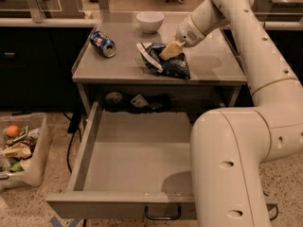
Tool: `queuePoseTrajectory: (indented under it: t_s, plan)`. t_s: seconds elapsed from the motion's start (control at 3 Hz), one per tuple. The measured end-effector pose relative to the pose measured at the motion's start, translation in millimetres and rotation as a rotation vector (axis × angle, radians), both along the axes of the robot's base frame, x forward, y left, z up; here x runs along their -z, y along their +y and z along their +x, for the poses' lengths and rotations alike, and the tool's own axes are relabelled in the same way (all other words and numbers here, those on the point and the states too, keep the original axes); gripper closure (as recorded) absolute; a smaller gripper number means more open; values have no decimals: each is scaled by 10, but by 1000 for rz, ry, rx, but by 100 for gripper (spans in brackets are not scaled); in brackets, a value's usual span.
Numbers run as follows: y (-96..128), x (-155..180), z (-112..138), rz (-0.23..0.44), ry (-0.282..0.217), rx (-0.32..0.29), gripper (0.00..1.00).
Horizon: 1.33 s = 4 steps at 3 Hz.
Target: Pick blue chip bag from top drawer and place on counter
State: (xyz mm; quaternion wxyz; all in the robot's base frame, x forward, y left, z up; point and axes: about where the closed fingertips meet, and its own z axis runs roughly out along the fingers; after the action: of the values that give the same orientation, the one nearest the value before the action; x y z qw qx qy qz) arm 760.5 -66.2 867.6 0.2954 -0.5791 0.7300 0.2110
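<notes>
Camera view: the bag (171, 67) is seen lying on the counter (213, 60), right of its centre, with the gripper (170, 50) set against its upper edge; whether it is gripped cannot be told. Below the counter, the drawer (132, 160) stands open.

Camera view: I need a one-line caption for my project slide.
Gripper at the blue chip bag lying on the counter, near a soda can and bowl, above the open drawer.

Tan hand (170, 50) on dark-blue, white-printed chip bag (173, 69); grey counter (118, 63), grey drawer (135, 157).
</notes>
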Motion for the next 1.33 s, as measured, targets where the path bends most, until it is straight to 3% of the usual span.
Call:
queuePoseTrajectory:
  t_s: [0.33, 0.67, 1.33]
  plan:
    - [17, -47, 200, -7, -54, 34, 100]
    - [75, 97, 389, -37, -62, 73, 100]
    - [75, 97, 389, -37, -62, 73, 59]
